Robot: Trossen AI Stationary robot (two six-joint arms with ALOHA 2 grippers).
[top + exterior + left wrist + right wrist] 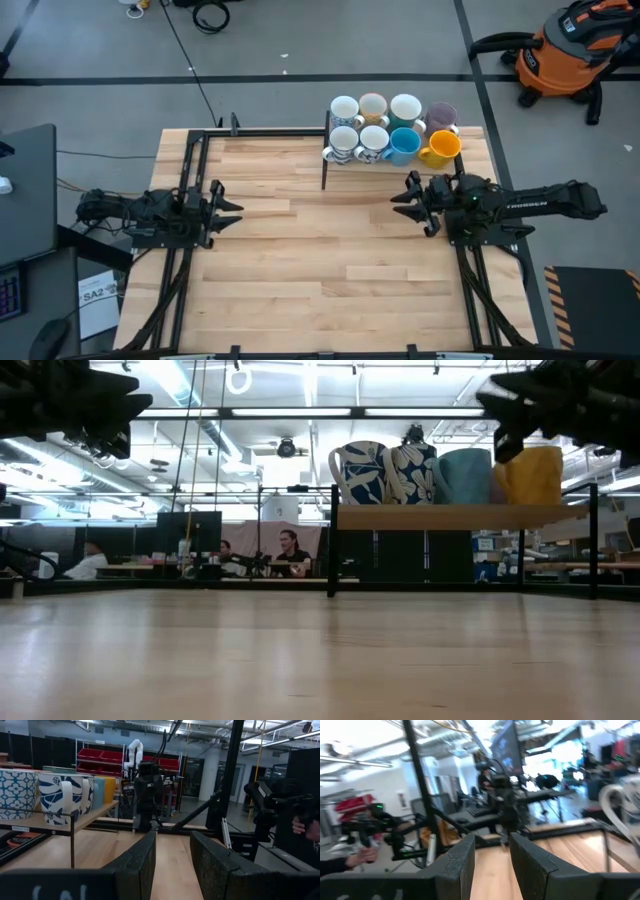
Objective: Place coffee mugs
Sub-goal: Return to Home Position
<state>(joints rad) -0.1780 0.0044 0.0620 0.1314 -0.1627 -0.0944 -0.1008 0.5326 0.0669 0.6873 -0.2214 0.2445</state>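
Mugs crowd shelf at far edge of table; my left gripper and right gripper hover empty, fingers parted.

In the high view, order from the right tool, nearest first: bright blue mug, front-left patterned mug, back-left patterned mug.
1. bright blue ceramic mug, front row, just beyond the right tool.
2. blue-and-white patterned ceramic mug, front row's left end.
3. back-left patterned mug, back row, directly behind it.
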